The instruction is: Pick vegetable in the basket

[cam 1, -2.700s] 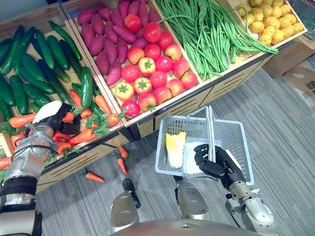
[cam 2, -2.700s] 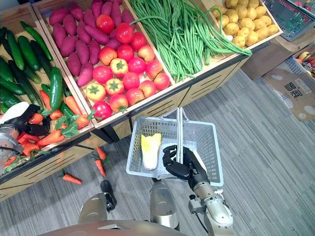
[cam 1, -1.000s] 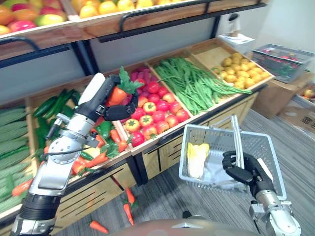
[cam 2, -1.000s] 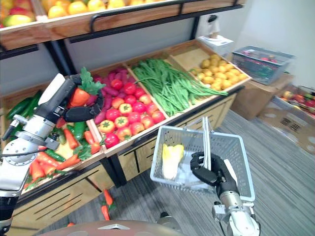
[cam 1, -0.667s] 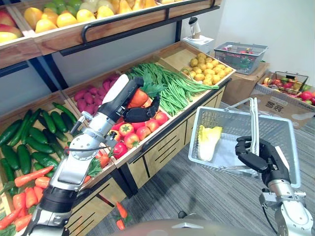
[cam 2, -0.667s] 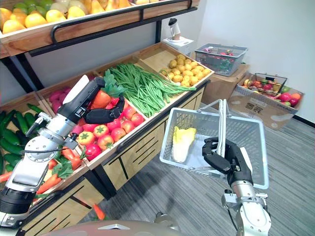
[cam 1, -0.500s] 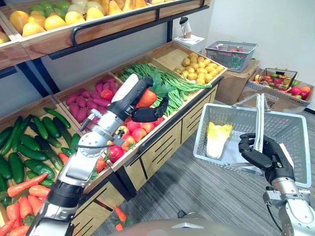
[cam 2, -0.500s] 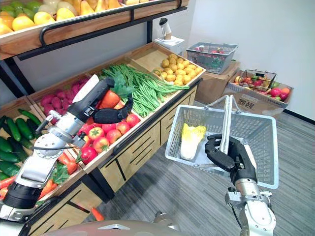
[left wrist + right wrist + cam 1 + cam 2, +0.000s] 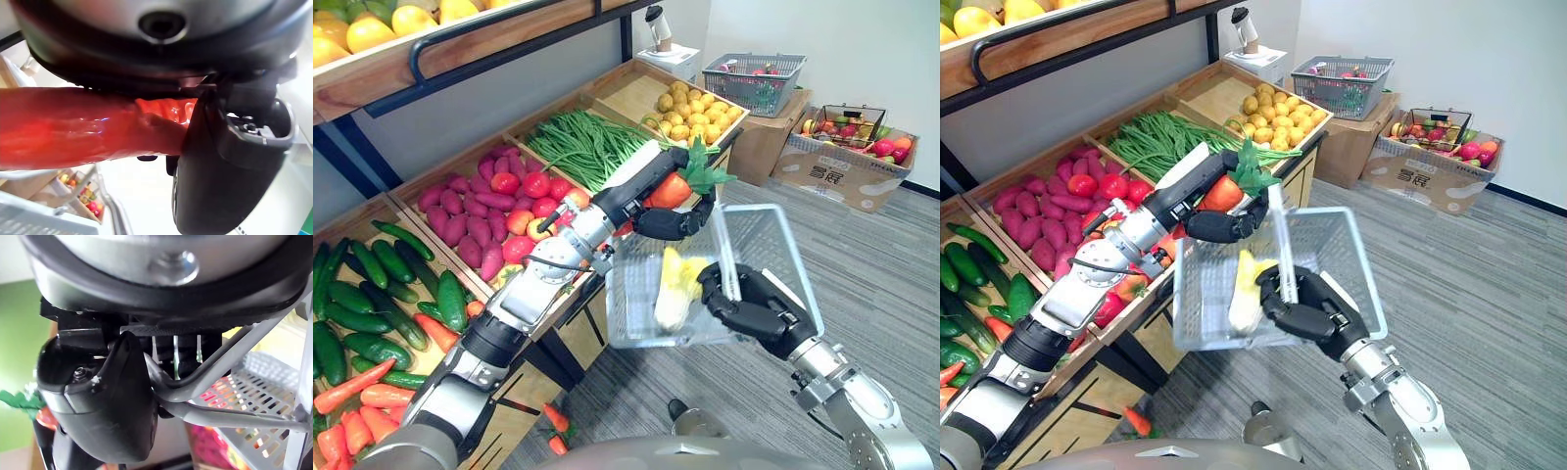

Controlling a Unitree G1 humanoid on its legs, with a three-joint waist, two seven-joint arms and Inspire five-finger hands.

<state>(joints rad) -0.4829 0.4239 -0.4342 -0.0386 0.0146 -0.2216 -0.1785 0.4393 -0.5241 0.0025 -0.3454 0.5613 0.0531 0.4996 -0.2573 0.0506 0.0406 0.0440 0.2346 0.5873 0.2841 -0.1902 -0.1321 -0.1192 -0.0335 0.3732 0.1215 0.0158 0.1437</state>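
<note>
Bright, even overhead light; soft shadow under the stand (image 9: 1298, 174). Glossy highlights on carrot (image 9: 93, 129) in left hand (image 9: 220, 171); white washout beyond.

Wooden stand (image 9: 628, 90) holds cucumbers (image 9: 352, 294), carrots (image 9: 362, 397), sweet potatoes (image 9: 460, 217), tomatoes (image 9: 524, 186), green beans (image 9: 570, 142), potatoes (image 9: 690, 108); 2 loose carrots (image 9: 555, 418) lie on the floor (image 9: 886, 255).

The basket (image 9: 771, 257) is blurred; the left hand (image 9: 663, 223), at its 11 o'clock, hides part of the carrot (image 9: 672, 190).
</note>
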